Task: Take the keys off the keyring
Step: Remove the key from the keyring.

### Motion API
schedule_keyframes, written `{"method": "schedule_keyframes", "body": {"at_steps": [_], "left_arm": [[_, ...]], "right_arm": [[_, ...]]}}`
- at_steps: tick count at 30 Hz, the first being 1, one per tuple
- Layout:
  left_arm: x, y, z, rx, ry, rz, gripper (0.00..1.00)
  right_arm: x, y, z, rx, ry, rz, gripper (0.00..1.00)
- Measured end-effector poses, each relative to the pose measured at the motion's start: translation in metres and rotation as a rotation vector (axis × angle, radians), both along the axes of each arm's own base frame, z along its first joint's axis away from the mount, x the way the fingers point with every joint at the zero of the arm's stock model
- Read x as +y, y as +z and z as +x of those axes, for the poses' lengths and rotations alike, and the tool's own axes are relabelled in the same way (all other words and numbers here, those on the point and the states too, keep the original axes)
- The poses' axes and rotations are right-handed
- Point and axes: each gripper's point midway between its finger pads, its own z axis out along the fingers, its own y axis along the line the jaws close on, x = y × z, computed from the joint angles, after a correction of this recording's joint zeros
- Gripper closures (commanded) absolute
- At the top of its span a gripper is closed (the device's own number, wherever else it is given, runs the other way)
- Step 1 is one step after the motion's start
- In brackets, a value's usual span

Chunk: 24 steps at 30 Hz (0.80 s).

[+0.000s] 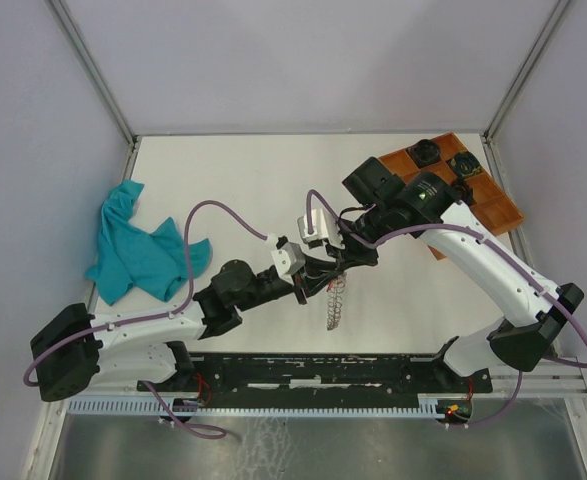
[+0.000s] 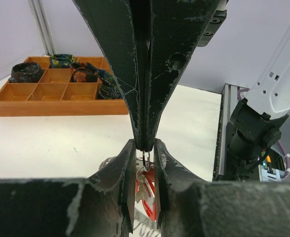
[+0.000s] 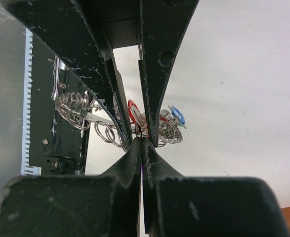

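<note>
**Q:** Status, L fingers (image 2: 125,192)?

**A:** Closed to a narrow gap, grasping the keys (image 2: 145,195). A red tag and one silver blade sit btwn them, close against the inner faces (L wrist view).

**Q:** R fingers (image 3: 127,168)?

**A:** Fully clenched, no gap visible. The tips pinch a thin wire loop of the keyring (image 1: 334,303). In the L wrist view they come in from above, tip to tip w/ the L pair and nearly touching.

**Q:** Keyring pos.?

**A:** About mid-worktop (image 1: 233,190), at the point where both sets of tips meet.
- Top view: the coil hangs from the grip point toward the near edge.
- R wrist view: loose silver turns sag off to one side, and more turns bunch round the tags.

**Q:** Other keys?

**A:** The R wrist view shows a red tag and a blue tag in the bunch, just beyond the R tips. Any further tags: cannot tell, since fingers and coil hide them.

**Q:** Keys on or off the ring?

**A:** All visible ones are bunched at the ring. Whether each is threaded: cannot tell.

**Q:** Surroundings?

**A:**
- Teal cloth (image 1: 138,250): crumpled, L side of the worktop, well apart from the grip.
- Wooden tray (image 1: 493,208): far R corner, w/ dark items (image 1: 425,152) in some compartments.
</note>
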Motion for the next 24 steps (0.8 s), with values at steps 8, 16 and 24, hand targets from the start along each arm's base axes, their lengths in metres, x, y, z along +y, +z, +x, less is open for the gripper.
{"method": "schedule_keyframes", "body": {"at_steps": [8, 16, 24], "left_arm": [[0.003, 0.001, 0.000, -0.022, 0.006, 0.026, 0.74], [0.008, -0.002, -0.001, -0.015, 0.015, 0.055, 0.69], [0.013, -0.001, 0.001, -0.011, 0.030, 0.060, 0.71]], "right_arm": [[0.002, 0.001, 0.000, -0.002, 0.005, 0.010, 0.99], [0.002, 0.001, -0.002, 0.005, 0.005, 0.011, 0.99], [0.001, 0.002, -0.003, 0.007, 0.005, 0.012, 0.99]]}}
